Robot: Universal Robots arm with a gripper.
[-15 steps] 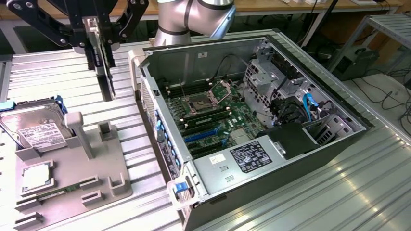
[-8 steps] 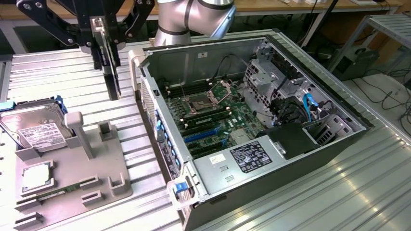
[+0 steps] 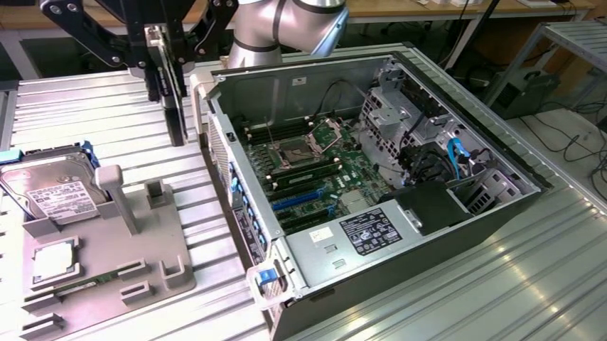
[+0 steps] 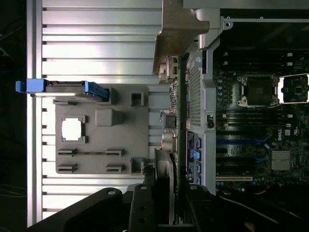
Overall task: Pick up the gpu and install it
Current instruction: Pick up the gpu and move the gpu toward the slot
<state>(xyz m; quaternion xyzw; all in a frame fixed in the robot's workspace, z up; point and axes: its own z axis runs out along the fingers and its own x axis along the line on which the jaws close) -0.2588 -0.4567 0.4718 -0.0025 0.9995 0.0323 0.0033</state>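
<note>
Open tower case (image 3: 284, 92), motherboard (image 3: 313, 170) inside, lies on ribbed metal table (image 3: 474, 284), wooden bench (image 3: 427, 8) behind; one grey tray (image 3: 175, 280) beside it carries one hard drive (image 3: 52, 188) and one processor chip (image 3: 55, 261); gripper (image 3: 166, 57) clamps gpu (image 3: 176, 121) edge-down, aloft beside the case on the tray's side.

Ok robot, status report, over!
Claw shut on dark flat rectangular circuit card. Card hanging upright beside open grey metal computer case. Not installed. Path looks clear.

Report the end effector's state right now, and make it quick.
End effector: closed, holding the gpu, which hangs on edge above the table beside the open computer case.
</note>
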